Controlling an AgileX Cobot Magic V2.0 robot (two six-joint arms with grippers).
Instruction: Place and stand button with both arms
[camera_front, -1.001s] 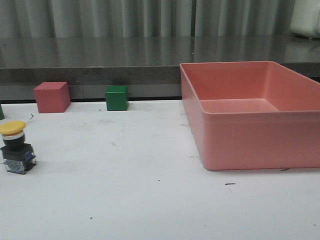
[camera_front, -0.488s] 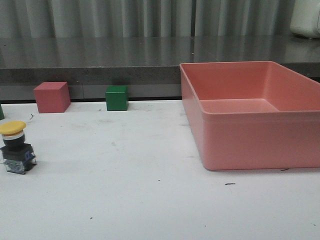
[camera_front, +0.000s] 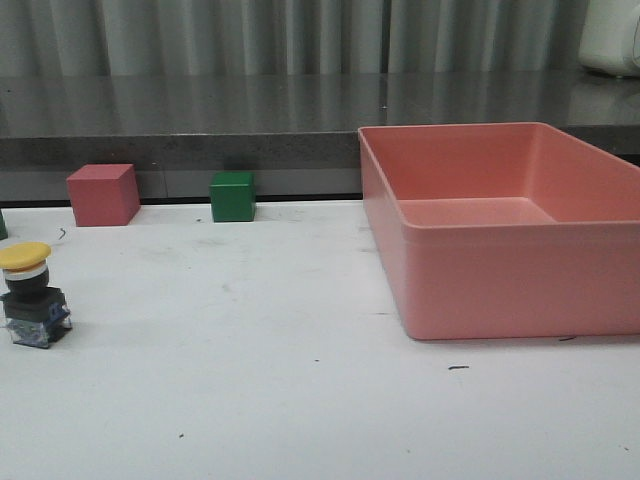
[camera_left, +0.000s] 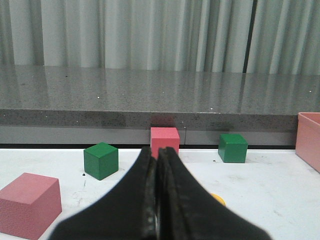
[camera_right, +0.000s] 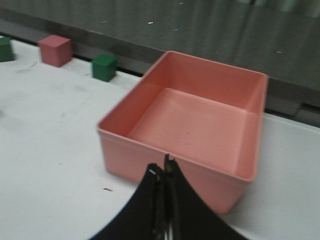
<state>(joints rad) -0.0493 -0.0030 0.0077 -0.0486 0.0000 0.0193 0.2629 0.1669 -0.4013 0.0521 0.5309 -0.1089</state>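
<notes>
The button (camera_front: 32, 295) stands upright at the table's (camera_front: 260, 380) near left. Left gripper (camera_left: 158, 155) and right gripper (camera_right: 164, 170) are both pressed together, holding nothing.

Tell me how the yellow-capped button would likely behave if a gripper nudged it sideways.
The button stands upright with a wide yellow cap over a narrower collar, so it looks top-heavy and could tip. Its blocky base should slide rather than roll. It looks rigid, not floppy.

Pink bin (camera_front: 500, 290), pink cube (camera_front: 102, 194), green cube (camera_front: 232, 196)
</notes>
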